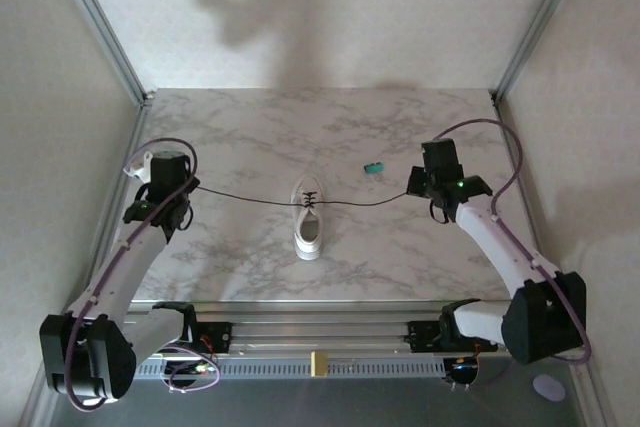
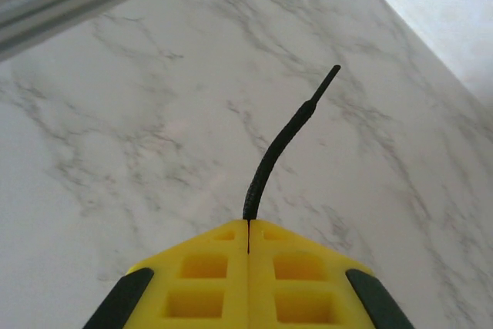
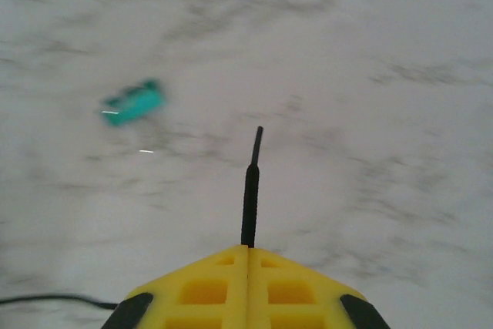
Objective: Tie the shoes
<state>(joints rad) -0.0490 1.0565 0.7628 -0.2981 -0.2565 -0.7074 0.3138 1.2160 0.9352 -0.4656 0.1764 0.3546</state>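
Two taut laces [image 3: 250, 190] off sneaker [image 1: 310, 232] — left hand [image 2: 248, 225], right hand [image 3: 247, 248] each clenched on one.

One sneaker [image 1: 309, 227], two lace ends [image 2: 285, 140], one green object [image 1: 372, 168].

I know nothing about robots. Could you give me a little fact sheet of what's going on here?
Shoe: one white sneaker, middle of the marble table
Left gripper: shut on the left lace, tip poking out
Right gripper: shut on the right lace, tip poking out
Pull: both stretched sideways from the sneaker
Extra: small green object near the right lace, untouched
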